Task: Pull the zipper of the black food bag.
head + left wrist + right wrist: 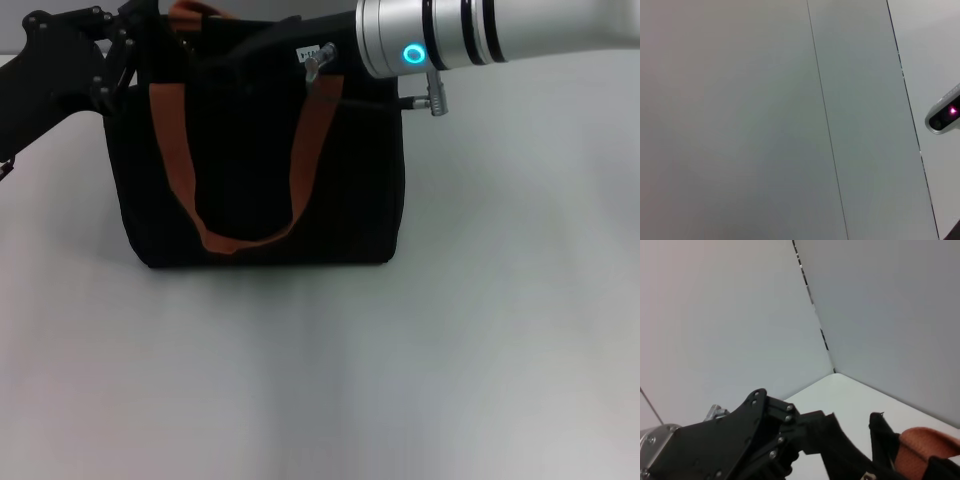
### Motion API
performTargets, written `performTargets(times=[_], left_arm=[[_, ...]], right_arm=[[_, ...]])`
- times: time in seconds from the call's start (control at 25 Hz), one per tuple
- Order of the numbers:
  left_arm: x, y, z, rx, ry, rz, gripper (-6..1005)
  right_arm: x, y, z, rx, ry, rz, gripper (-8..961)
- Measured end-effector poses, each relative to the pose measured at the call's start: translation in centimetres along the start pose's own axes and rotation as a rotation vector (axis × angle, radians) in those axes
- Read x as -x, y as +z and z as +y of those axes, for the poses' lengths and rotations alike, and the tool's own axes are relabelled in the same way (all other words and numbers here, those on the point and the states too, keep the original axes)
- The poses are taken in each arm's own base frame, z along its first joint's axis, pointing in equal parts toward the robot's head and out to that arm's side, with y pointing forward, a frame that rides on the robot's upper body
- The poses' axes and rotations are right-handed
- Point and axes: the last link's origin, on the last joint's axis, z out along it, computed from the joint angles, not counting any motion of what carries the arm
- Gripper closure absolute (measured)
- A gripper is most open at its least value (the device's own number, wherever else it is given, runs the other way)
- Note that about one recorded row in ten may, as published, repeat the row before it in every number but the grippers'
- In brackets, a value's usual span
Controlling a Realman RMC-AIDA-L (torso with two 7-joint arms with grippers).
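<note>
- Sitting on the pale table (pixel 480 330), the black food bag (pixel 260 190) stood upright, with its front side turned toward the robot.
- 2 orange-brown handles (pixel 180 150) showed on the bag. 1 hung down the front in a loop, and the other poked up at the top edge, just beside the left gripper (pixel 125 50).
- The left gripper was at the bag's top corner on the left side, touching or very close to the rim. Its black fingers blended into the dark bag, but they were nearly closed, most likely holding the bag's top edge.
- The right arm (pixel 470 40) reached in from the right, over the top of the bag. The right gripper (pixel 255 50) lay across the bag's top, close to the left gripper. I cannot tell if it was gripping anything.
- A small silver cable connector showed on the right arm, right under its wrist and just behind the right gripper.
- From the right wrist, the left gripper (pixel 760 440) showed up close, with a bit of orange handle (pixel 925 447) beside it.
</note>
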Motion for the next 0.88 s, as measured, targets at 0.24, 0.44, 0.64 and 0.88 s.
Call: performTargets(times=[0.24,0.44,0.64,0.88], left_arm=[[0.0,-0.1,0.0,0.000,-0.001,0.001,904],[0.0,-0.1,0.1,0.001,-0.001,0.002,902],[0.0,-0.2,0.0,-0.002,-0.002,0.001,900],[0.0,-0.3,0.0,-0.007,-0.001,0.002,898]], right_arm=[[0.0,0.3,0.3,0.004,-0.012,0.009,650],[0.1,0.8,1.1,0.031,-0.035,0.026,655],[0.0,0.9,1.3,0.043,-0.031,0.031,661],[0.0,0.7,1.2,0.039,-0.023,0.024,758]])
